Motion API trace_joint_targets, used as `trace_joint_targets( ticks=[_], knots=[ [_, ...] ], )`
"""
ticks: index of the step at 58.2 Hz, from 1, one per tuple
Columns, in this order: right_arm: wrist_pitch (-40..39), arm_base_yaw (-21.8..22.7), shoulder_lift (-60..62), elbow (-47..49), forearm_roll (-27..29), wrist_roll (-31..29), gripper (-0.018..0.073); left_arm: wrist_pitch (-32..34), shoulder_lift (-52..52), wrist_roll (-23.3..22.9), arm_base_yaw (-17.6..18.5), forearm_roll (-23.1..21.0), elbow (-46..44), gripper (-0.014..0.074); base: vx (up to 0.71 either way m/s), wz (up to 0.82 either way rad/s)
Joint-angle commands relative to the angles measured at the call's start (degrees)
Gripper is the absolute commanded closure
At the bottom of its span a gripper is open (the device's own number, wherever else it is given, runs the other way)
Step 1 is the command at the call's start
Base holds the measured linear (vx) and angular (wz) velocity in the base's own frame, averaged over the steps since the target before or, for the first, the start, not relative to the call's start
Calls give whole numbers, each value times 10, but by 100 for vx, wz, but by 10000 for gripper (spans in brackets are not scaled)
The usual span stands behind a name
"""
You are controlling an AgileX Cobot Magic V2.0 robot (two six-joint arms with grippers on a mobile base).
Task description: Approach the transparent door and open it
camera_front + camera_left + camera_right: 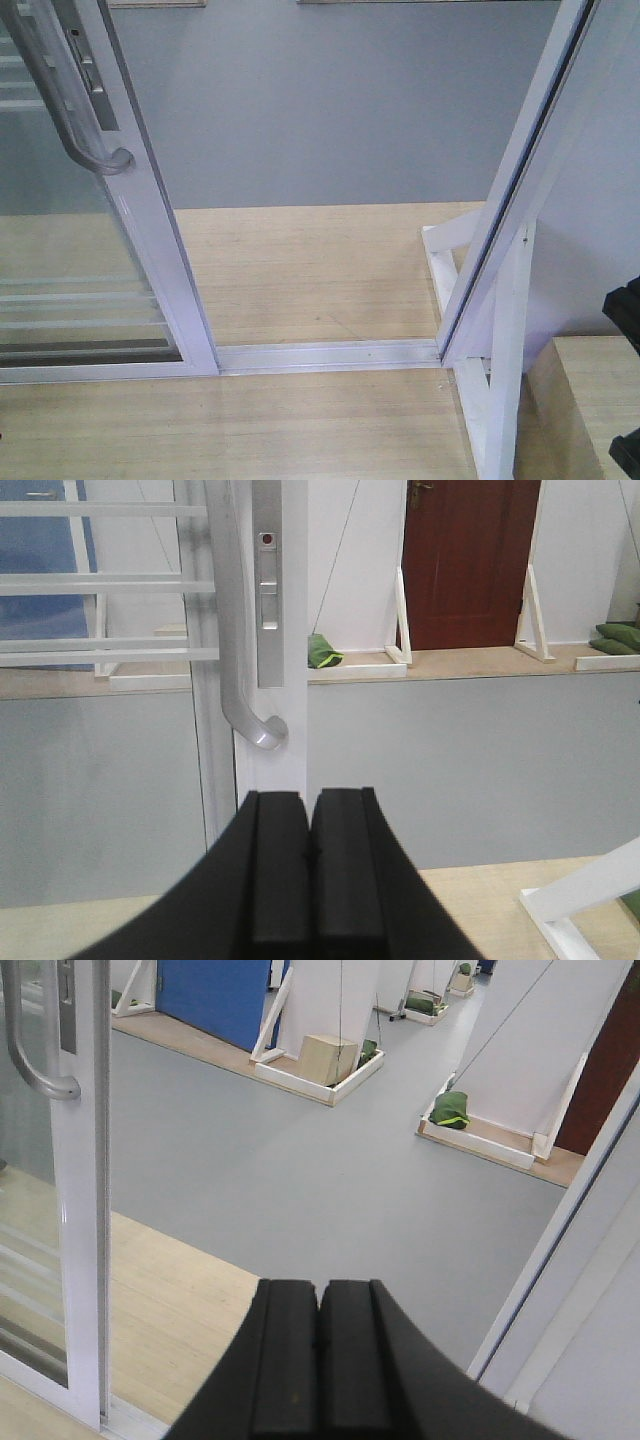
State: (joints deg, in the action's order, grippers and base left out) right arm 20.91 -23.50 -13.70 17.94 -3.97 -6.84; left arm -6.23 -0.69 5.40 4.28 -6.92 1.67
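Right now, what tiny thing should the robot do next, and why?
Probably bring the left gripper up toward the pull handle and open its pads. Both grippers look shut and empty, the right gripper faces the gap, and the transparent door looks slid partly open, its handle directly ahead of the left one.

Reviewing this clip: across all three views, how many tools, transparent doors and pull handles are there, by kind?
Tools: 2, the left tool and the right tool, both closed
Transparent doors: 1, the transparent door
Pull handles: 1, the grey pull handle
Total: 4
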Motion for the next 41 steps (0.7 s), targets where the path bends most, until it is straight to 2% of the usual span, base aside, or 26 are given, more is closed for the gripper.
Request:
trace_joint_targets(
  ticks=[1,27,34,41],
  knots=[
    [-47,3,-5,16,-2,0,562,51,-8,-3,3,0,7,602,0,0],
    [-51,3,-6,9,-3,-3,562,51,-8,-3,3,0,7,602,0,0],
    [-117,3,5,-65,10,-10,562,51,-8,-3,3,0,7,602,0,0],
    [-204,2,41,-163,64,-8,562,51,-8,-3,3,0,7,602,0,0]
  ],
)
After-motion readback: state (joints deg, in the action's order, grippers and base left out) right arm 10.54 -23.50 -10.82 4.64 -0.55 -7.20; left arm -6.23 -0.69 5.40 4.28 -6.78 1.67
